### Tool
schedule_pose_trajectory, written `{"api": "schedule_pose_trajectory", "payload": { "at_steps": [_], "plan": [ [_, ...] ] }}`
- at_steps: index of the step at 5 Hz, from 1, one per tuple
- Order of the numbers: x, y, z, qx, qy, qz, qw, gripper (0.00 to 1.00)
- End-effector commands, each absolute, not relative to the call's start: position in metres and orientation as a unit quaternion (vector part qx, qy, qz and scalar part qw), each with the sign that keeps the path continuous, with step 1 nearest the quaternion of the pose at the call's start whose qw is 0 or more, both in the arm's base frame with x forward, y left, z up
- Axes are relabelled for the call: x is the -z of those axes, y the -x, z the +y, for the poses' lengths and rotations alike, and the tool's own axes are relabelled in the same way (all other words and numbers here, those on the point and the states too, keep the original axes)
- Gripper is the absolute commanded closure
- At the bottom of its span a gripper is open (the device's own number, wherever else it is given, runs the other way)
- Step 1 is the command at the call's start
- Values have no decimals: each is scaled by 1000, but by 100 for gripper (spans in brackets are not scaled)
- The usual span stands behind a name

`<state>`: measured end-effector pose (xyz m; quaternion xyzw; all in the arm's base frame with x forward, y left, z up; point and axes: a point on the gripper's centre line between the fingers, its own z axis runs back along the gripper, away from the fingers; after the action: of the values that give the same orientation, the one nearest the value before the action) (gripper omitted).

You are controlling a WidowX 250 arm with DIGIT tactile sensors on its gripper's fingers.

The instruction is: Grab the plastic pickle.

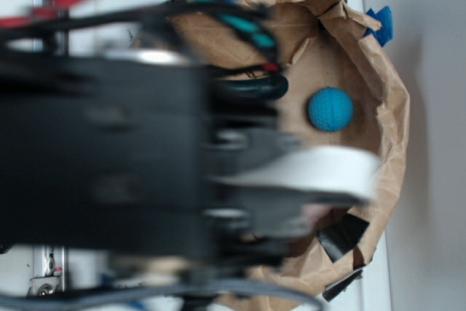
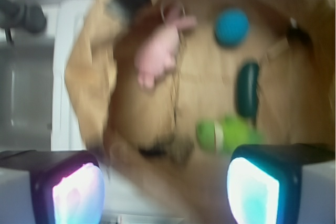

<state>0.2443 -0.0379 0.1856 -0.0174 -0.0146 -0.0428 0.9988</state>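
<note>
The plastic pickle (image 2: 247, 89) is dark green and glossy. It lies upright in the wrist view on the brown paper (image 2: 199, 77), right of middle, below the teal-blue ball (image 2: 231, 26). In the exterior view only a dark green curve of the pickle (image 1: 255, 89) shows beside the arm. My gripper (image 2: 165, 195) hangs above the paper's near edge, open, with nothing between its glowing pads (image 2: 252, 192). The pickle lies well ahead of the right pad.
A lime-green plush (image 2: 227, 130) lies just below the pickle. A pink plush (image 2: 157, 53) rests left of centre. The teal ball (image 1: 330, 109) sits on the crumpled paper (image 1: 378, 71), whose raised rim rings the objects. The black arm (image 1: 109, 158) blocks most of the exterior view.
</note>
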Motion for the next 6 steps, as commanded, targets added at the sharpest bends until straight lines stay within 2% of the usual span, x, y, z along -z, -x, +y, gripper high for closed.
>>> {"api": "schedule_pose_trajectory", "payload": {
  "at_steps": [1, 5, 6],
  "plan": [
    [-183, -284, -22, 123, 13, -80, 989, 0],
    [-183, -284, -22, 123, 13, -80, 989, 0],
    [-165, -274, -1, 118, 3, -90, 989, 0]
  ]
}}
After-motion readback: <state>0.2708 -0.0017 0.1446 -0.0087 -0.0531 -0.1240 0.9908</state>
